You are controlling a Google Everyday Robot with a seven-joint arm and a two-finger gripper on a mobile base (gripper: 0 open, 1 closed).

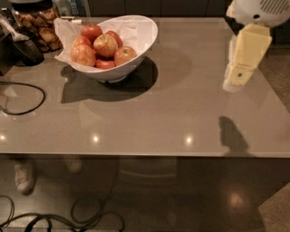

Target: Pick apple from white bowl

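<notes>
A big grey table (149, 122) is seen filling most of the view. Its top is shiny, and small spots of light are shown on it near the front edge.

The white bowl (132, 62) is set on the far left part of the table. It is lined with thin white paper (67, 32) that is pushed up past the left side of the rim. A dark shadow is cast on the table under the bowl and to its right.

The robot's white arm (260, 10) is seen at the top right corner. The gripper (239, 74) is hung from it as a pale yellow block, tilted a little, up in the air over the right side of the table. It is kept well apart from the bowl, and its shadow is thrown on the table below it. The gripper is spread wide open, and nothing is seen held in it.

A clear jar of brown snacks (41, 26) is stood at the far left, behind the bowl.

A black cable (28, 100) is looped on the left edge of the table.

Several apples are piled in the bowl. The apple (83, 54), red-orange with a lighter patch, is found at the front left of the pile, touched by the other apples beside it. A paler apple (105, 44) is sat just to its right, on top.
</notes>
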